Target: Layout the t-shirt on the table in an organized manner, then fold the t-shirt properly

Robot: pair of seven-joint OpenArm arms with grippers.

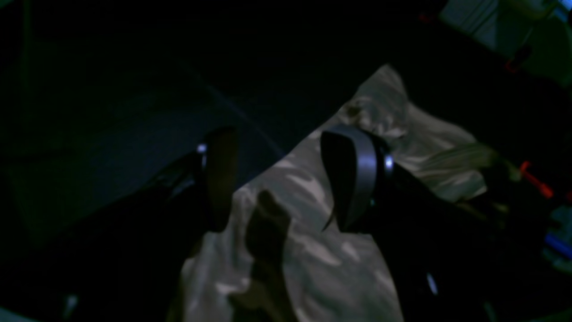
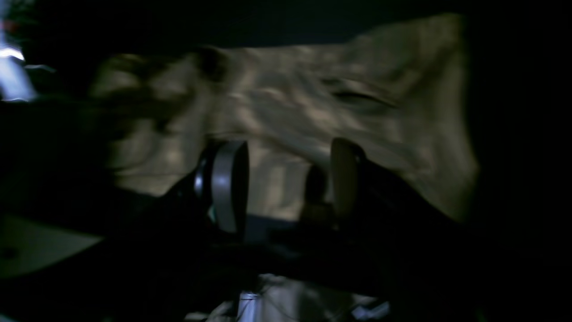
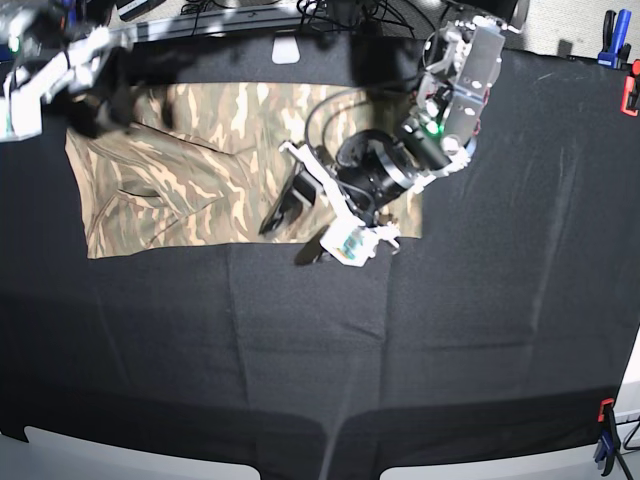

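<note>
Base view showed the t-shirt [image 3: 200, 170] spread at ten o'clock, mid-fold; left gripper [image 3: 295, 220] and right gripper [image 3: 125, 105] both gaped, empty. Next: regrasp an edge.

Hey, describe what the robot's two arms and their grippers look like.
Both arms are black with white housings. The left gripper has two dark rounded fingers, one edged in a pale grey strip; a black cable loops beside it. The right gripper shows similar paddle fingers, one grey-faced.

Red and blue clamps [image 3: 617, 52] grip the cloth at the far right corner; another clamp [image 3: 606, 438] sits at the near right edge. Dark cables [image 3: 330, 12] lie along the far edge.
</note>
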